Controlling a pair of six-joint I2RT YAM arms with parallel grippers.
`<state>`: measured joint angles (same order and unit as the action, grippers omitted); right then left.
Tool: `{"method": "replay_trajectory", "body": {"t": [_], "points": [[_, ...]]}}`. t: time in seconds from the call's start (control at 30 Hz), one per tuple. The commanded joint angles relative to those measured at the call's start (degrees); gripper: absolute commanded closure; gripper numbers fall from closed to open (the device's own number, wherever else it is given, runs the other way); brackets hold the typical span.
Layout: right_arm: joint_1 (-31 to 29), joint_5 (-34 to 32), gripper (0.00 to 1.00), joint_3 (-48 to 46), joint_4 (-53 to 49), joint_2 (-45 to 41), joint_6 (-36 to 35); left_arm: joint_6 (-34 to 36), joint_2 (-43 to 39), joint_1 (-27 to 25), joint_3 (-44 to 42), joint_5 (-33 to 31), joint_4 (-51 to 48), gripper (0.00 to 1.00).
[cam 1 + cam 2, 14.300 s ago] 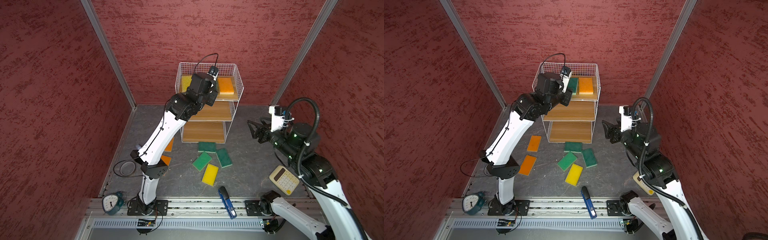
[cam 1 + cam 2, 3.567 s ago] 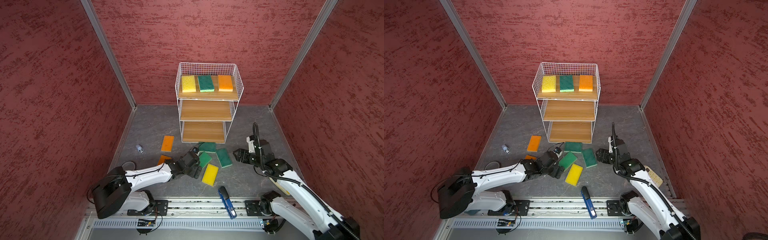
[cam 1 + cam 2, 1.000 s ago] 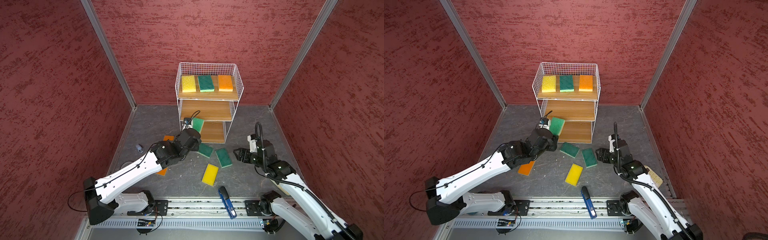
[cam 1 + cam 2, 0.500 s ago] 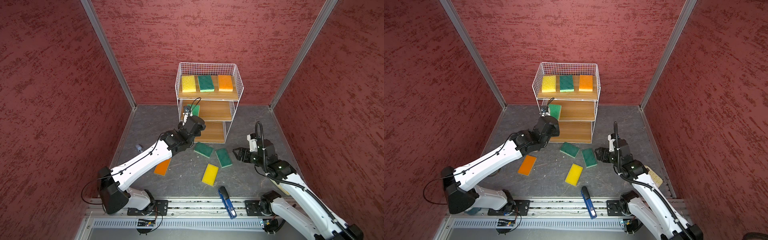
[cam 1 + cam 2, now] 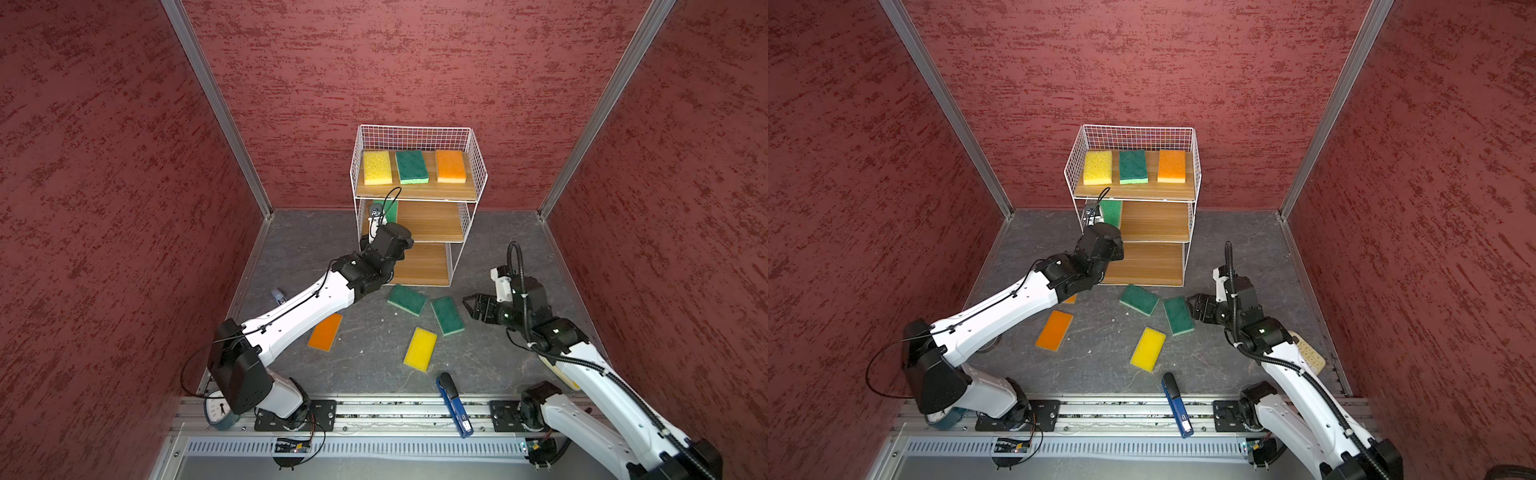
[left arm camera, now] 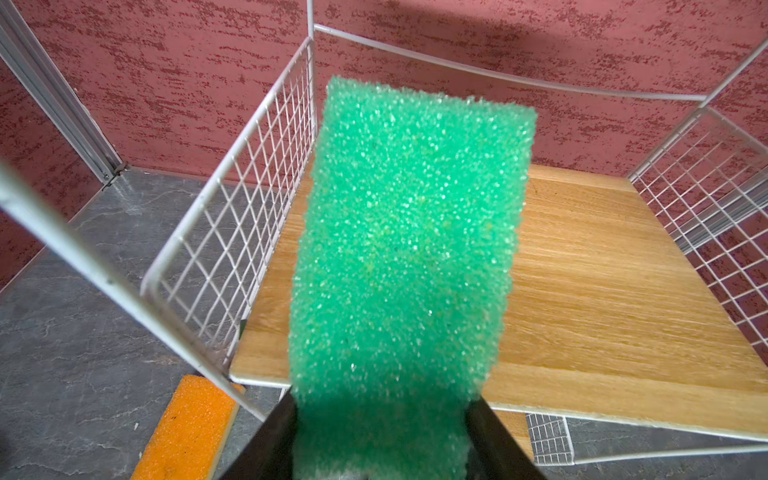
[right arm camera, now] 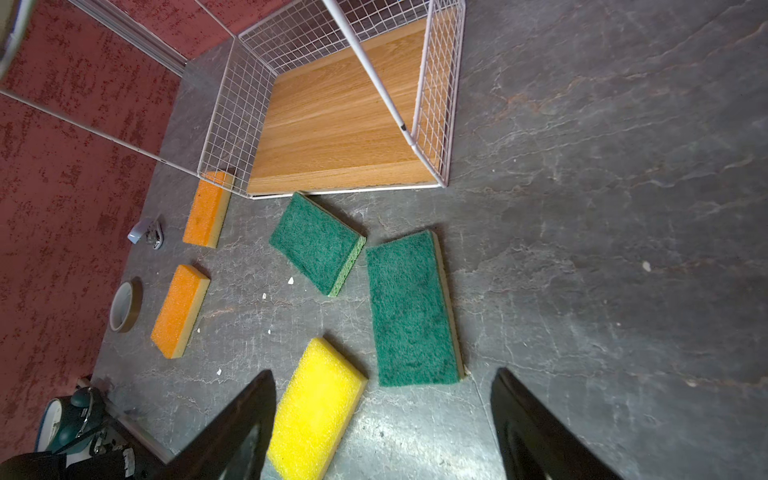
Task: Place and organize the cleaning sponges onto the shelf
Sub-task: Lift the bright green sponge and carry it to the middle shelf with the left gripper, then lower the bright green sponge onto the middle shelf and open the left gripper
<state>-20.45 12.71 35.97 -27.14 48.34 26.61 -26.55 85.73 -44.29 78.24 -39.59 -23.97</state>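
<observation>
Green, coarse-pored foam fills the left wrist view. The left pincer (image 6: pixel 380 440) clamps the near short end of a flat rectangular green sponge (image 6: pixel 407 249), which juts out ahead of it over the left part of the middle board of the three-tier white wire shelf (image 6: pixel 602 270). Whether the sponge touches the wood cannot be told.

The step in hand looks like seating this sponge on the middle tier. The next move probably calls for laying it flat, then parting the jaws. Just left of the pincer runs the wire side panel (image 6: pixel 249 208), near enough to snag, while to its right the board lies bare and roomy. The top tier above holds a yellow sponge (image 5: pixel 377 167), a dark green sponge (image 5: pixel 411 166) and an orange sponge (image 5: pixel 451 165) in a row.

Further right, the right pincer (image 5: pixel 471 307) hovers low, jaws wide and empty. A dark green floor sponge (image 7: pixel 411 307) lies just ahead of it and a yellow floor sponge (image 7: pixel 316 407) is beside one jaw, with open grey floor (image 7: pixel 623 249) on the other side.
</observation>
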Motion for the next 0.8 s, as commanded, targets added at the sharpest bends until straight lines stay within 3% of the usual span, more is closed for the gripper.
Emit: {"method": "replay_trajectory", "body": {"t": [0.0, 0.77], "points": [[0.1, 1.0, 0.19, 1.2, 2.2, 0.4, 0.4, -0.5, 0.7, 1.1, 1.3, -1.4, 2.6, 0.45], [0.1, 1.2, 0.19, 1.4, 3.1, 2.4, 0.8, -2.3, 6.3, 4.8, 2.8, 1.0, 0.8, 0.42]]}}
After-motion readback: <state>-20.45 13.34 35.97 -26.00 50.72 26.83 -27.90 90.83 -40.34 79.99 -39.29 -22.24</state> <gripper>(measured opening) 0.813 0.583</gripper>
